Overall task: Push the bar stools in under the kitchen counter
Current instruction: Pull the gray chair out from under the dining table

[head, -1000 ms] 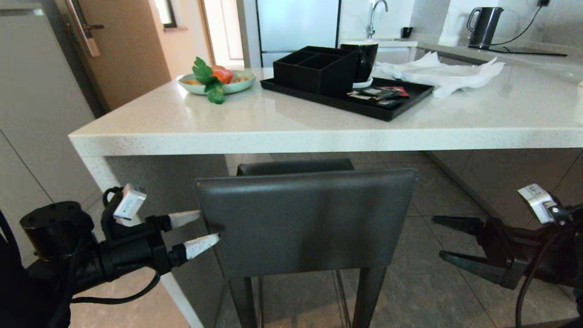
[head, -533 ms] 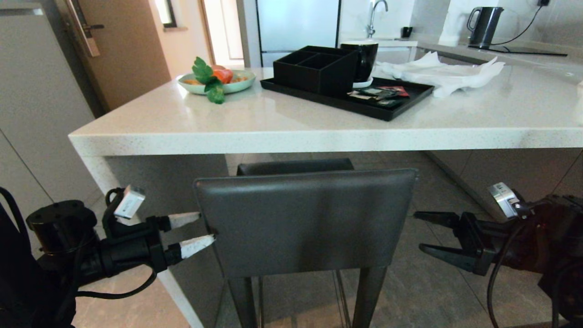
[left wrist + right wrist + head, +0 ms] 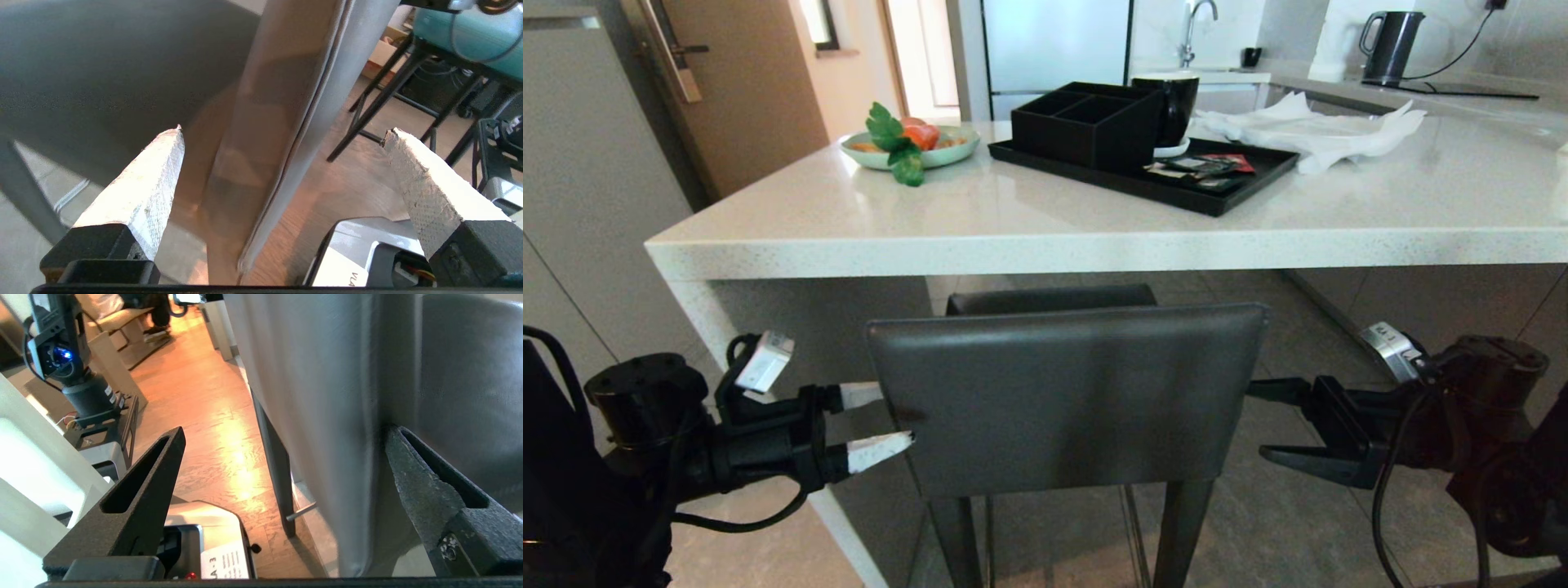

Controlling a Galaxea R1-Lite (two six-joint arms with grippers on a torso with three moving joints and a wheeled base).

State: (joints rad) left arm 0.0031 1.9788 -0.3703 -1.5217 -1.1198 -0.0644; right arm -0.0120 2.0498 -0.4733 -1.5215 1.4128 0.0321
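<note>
Right pincer (image 3: pixel 1256 419) now nearer grey stool (image 3: pixel 1066 396).

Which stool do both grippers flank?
The grey stool with the rectangular back, left gripper and right gripper at its side edges. The teal stool stands apart.

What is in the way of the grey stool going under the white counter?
Nothing that shows. The grey stool faces open space under the counter, with another dark stool's back visible beyond it. The left claw and right claw sit open at the edges of its backrest.
</note>
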